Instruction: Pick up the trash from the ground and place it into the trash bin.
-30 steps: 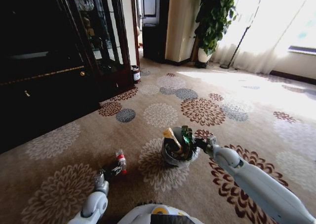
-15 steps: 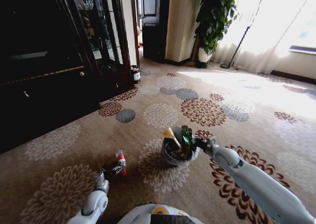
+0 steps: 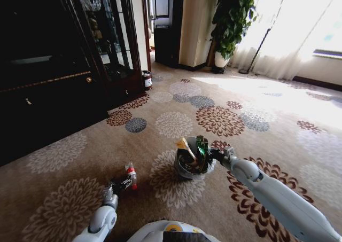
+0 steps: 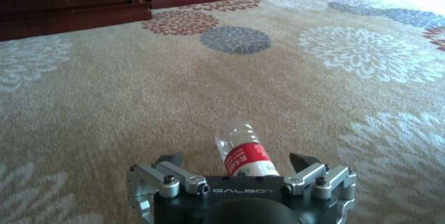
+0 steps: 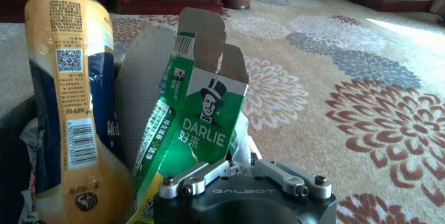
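1. Almost nothing has changed: the left tool (image 4: 236, 174) still hovers above the flowery carpet (image 3: 224, 92), fingers wide, with the clear plastic bottle with a red label (image 4: 245, 153) below them, not squeezed yet.
2. The right tool (image 3: 214, 155) stays at the 3 o'clock side of the small dark bin with grey liner (image 3: 187, 170), by the green carton (image 5: 191, 125); I cannot tell its grip.
3. Only the bottle looks left to bin.

Head camera: looks forward and down from above me, far off, over both my arms and the carpet (image 3: 176, 119).
Left wrist camera: low, behind my left gripper (image 4: 240, 164), close to the bottle (image 4: 245, 151).
Right wrist camera: behind my right gripper (image 5: 240, 174), hard against the green carton (image 5: 198, 114).
Shared: the same carpet flowers.
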Controlling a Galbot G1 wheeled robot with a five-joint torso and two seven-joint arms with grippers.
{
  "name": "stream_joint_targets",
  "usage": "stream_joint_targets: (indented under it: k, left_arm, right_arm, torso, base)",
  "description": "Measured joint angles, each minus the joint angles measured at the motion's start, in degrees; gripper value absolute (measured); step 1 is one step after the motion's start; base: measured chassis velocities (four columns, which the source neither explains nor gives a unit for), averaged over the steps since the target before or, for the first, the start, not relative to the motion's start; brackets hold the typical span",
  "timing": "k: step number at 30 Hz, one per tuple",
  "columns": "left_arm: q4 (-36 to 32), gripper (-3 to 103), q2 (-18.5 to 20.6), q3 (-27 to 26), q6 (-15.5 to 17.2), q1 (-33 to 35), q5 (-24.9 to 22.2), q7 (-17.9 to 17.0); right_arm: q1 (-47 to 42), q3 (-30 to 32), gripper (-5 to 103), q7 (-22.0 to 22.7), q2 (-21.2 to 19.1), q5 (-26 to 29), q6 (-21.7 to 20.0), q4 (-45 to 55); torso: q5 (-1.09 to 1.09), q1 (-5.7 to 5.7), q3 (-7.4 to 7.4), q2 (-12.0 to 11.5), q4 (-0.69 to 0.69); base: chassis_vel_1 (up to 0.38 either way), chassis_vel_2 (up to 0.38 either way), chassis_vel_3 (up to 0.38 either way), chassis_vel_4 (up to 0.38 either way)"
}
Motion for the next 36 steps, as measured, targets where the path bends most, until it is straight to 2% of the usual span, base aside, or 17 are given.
stream_joint_targets:
  k: [32, 34, 35, 36]
  left_arm:
    - [-0.1, 100, 0.0, 0.0, 0.0, 0.0, 0.0, 0.0]
    - [-0.4, 100, 0.0, 0.0, 1.4, -1.4, 0.0, -0.4]
    - [-1.0, 100, 0.0, 0.0, 2.9, -3.2, 0.0, -0.8]
    - [-1.0, 100, 0.0, 0.0, 2.9, -3.2, 0.0, -0.8]
  right_arm:
    - [0.0, 0.1, 1, 0.0, -0.1, 0.1, -0.1, 0.1]
    - [-0.4, 1.2, 1, 0.0, -0.8, 0.9, -1.0, 2.5]
    - [-0.3, 1.5, 1, 0.0, -0.9, 1.1, -1.0, 2.9]
    - [-0.3, 1.5, 1, 0.0, -0.9, 1.1, -1.0, 2.9]
  torso:
    - [0.02, 0.0, 0.0, 0.0, 0.01]
    - [-0.02, 0.0, 0.0, 0.0, 0.05]
    - [-0.09, 0.0, -0.01, 0.0, 0.02]
    - [-0.09, 0.0, -0.01, 0.0, 0.02]
  base:
    - [0.0, 0.0, 0.0, 0.0]
    - [0.0, 0.0, 0.0, 0.0]
    - [0.0, 0.0, 0.0, 0.0]
    - [0.0, 0.0, 0.0, 0.0]
